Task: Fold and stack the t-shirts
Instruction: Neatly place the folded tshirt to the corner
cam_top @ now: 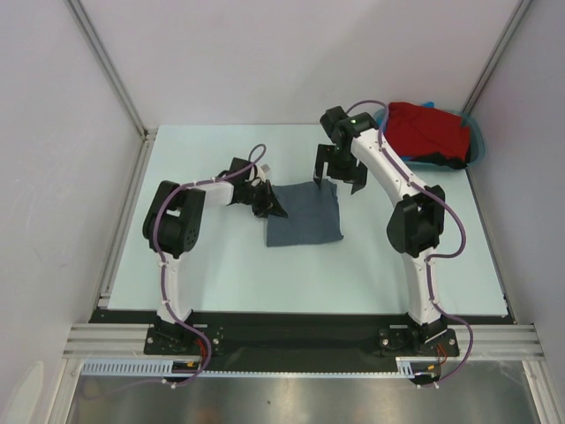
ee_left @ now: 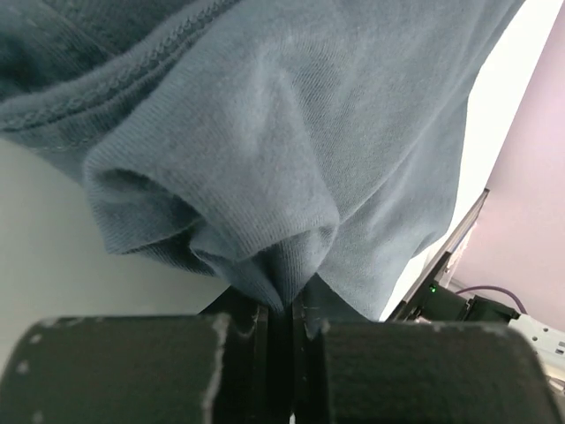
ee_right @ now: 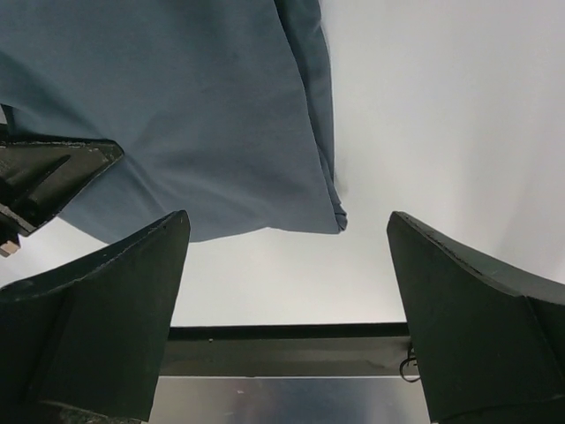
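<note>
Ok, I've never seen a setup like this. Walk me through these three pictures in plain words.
Two robot arms are bolted to a table, each ending in a two-finger gripper. The wide picture looks down from above and behind; the other two come from wrist cameras. A folded grey t-shirt lies mid-table; a red t-shirt sits in a teal tub at the far right. The left gripper is shut, pinching the grey shirt's edge. The right gripper hangs open over its far corner, holding nothing.

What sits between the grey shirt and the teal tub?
In the top view, only the right arm crosses between the grey shirt and the tub; the table beneath is bare.
</note>
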`<state>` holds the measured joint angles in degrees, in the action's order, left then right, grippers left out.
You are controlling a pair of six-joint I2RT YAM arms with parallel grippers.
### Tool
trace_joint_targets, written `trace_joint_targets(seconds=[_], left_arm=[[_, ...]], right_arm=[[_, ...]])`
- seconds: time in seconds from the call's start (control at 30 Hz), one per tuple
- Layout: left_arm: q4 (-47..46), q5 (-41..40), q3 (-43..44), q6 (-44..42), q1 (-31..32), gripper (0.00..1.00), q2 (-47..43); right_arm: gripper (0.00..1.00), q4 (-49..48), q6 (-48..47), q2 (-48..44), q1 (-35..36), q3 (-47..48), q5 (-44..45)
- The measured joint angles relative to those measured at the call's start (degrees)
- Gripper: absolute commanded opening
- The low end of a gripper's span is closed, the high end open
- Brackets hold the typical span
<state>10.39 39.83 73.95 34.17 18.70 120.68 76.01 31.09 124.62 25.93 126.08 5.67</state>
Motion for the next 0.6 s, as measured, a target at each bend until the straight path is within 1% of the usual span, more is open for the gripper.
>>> trace_joint_targets(seconds=[0.13, 0.23, 0.37, 0.5, 0.6], left_arm=[[1.75, -0.98, 1.05, -0.33, -0.17, 0.0, 0.0], [5.84, -2.56, 4.26, -1.29, -0.63, 0.0, 0.13], [10.25, -4.02, 14.12, -2.25, -2.95, 0.0, 2.01], [11.15, -4.52, 26.05, -2.19, -6.67, 0.0, 5.38], [11.63, -5.14, 33.4, -2.1, -9.46, 0.0, 8.35]], right_arm=[[1.0, -0.02, -0.02, -0.02, 0.0, -0.42, 0.11], [1.0, -0.07, -0.07, -0.11, -0.02, -0.57, 0.09], [1.0, -0.15, -0.2, -0.31, -0.02, -0.61, 0.0], [1.0, -0.5, -0.31, -0.35, -0.02, -0.74, -0.17], [1.0, -0.63, -0.68, -0.37, -0.04, -1.29, -0.37]])
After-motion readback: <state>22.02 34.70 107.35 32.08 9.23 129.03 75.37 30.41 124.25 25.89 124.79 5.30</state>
